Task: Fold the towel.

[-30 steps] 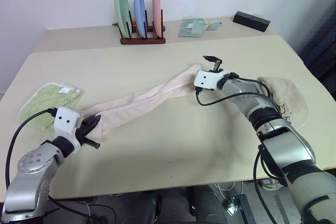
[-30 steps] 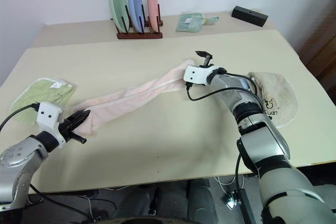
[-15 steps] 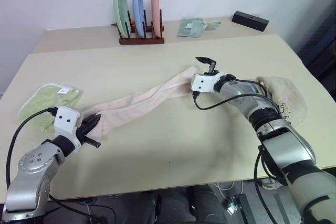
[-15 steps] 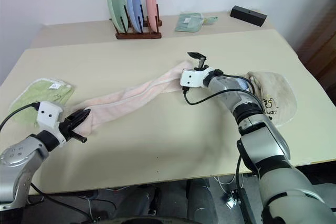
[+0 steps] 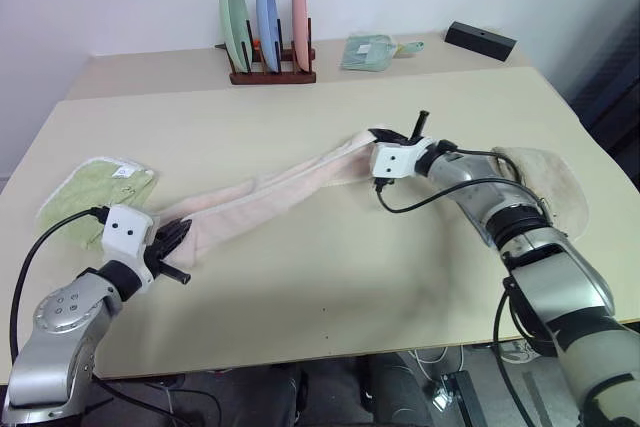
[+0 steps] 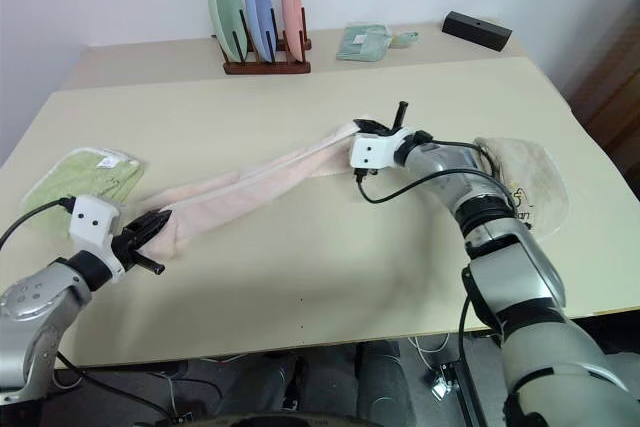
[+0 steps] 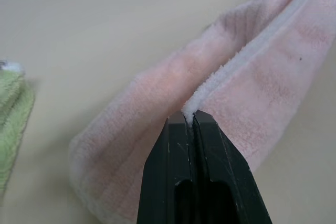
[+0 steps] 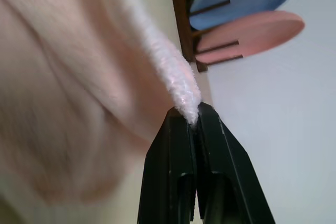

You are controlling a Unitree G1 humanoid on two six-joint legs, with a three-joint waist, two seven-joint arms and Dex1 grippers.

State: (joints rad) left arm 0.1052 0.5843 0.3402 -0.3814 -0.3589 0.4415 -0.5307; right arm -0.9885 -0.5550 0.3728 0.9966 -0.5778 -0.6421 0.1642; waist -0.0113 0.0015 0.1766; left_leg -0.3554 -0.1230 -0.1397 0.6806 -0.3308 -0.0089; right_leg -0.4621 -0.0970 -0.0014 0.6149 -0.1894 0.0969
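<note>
Noting that our right gripper (image 6: 372,128), spread a second ago, now pinches the far end of the long pale pink terry towel (image 5: 270,190) at frame centre, while our left gripper (image 5: 180,233) pinches the lower-left end, so we judge folding can start.

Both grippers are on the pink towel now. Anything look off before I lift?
Yes: the towel is not flat. It lies bunched lengthwise into a loose strip across the table. The left gripper and right gripper each pinch only a sliver of edge trim, but a clean fold looks feasible.
</note>
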